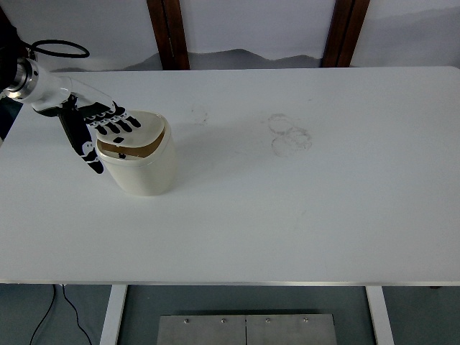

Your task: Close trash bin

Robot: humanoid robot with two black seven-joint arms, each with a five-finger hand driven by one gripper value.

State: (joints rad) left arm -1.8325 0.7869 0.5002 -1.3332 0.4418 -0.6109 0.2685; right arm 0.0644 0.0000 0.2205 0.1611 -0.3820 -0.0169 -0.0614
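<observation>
Cream trash bin [144, 167] near table's [302, 223] left edge | left hand [100, 126] – fingers spread – over its lid [136, 129]

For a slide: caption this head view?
Left robot hand rests spread on the cream trash bin's half-closed lid.

The trash bin [141, 159] stands on the left part of the white table [302, 215] and is the only obstacle on the surface. The left hand [100, 129] occupies the space directly over the bin's left rim, fingers spread. The centre, right side and near edge of the table are unobstructed.
</observation>
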